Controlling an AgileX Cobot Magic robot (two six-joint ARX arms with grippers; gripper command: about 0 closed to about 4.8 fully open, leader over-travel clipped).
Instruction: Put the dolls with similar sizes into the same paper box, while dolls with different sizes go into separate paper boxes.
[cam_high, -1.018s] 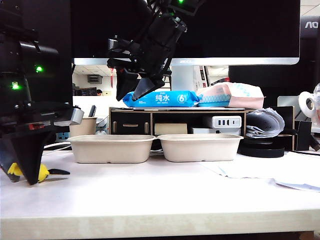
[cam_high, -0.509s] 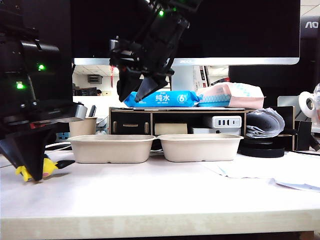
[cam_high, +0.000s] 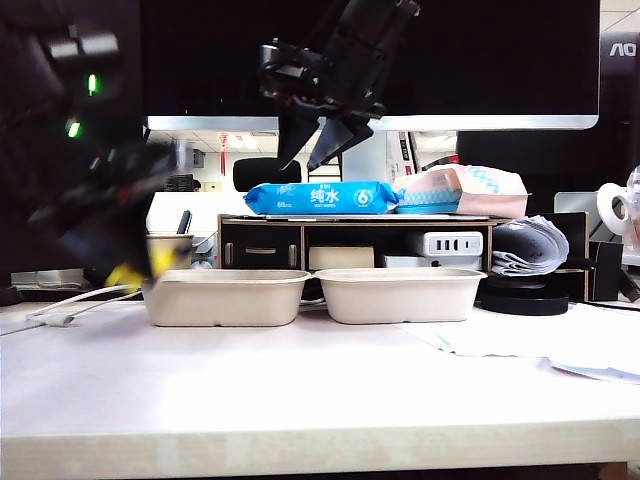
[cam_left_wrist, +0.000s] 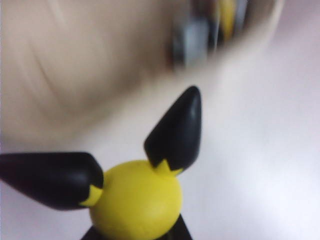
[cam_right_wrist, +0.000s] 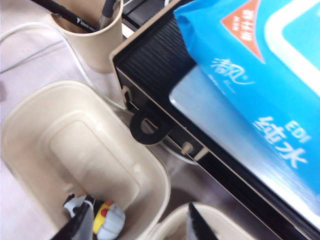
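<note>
At left of frame, left gripper clamped on yellow doll beside left paper box, upper centre, right gripper fingers apart, holding nothing.

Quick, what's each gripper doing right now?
Left gripper: shut on the yellow black-eared doll, lifted near the left beige pulp tray.
Right gripper: open, empty, raised above the trays.
</note>
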